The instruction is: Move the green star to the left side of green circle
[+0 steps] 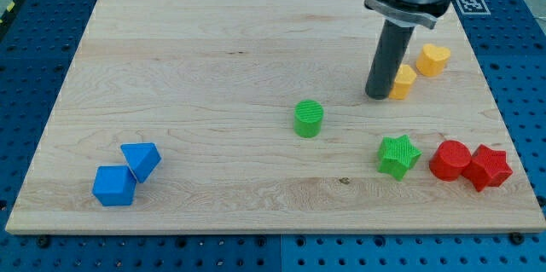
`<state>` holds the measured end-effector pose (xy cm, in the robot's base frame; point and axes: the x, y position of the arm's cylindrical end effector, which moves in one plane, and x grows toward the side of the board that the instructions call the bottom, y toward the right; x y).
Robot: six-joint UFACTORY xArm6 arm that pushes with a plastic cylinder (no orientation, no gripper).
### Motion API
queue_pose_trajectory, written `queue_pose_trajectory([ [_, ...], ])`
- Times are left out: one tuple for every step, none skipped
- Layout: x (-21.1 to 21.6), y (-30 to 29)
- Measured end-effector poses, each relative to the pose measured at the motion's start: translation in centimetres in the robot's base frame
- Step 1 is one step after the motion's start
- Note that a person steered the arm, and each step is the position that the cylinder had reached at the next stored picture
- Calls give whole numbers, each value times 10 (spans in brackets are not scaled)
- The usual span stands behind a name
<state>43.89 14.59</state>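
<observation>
The green star (398,155) lies on the wooden board (213,50) at the lower right. The green circle (309,118) stands near the middle, up and to the left of the star. My tip (378,95) rests on the board in the upper right part, above the star and to the right of the circle. It is right beside a small yellow block (403,81), on that block's left. The tip is apart from both green blocks.
A yellow heart (432,60) lies right of the small yellow block. A red circle (450,160) and a red block (488,167) sit right of the star. A blue cube (114,186) and a blue block (142,160) lie at the lower left.
</observation>
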Motion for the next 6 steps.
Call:
queue_pose_trajectory([
  [-9,18],
  [-17,32],
  [-18,23],
  [3,10],
  [32,11],
  [56,13],
])
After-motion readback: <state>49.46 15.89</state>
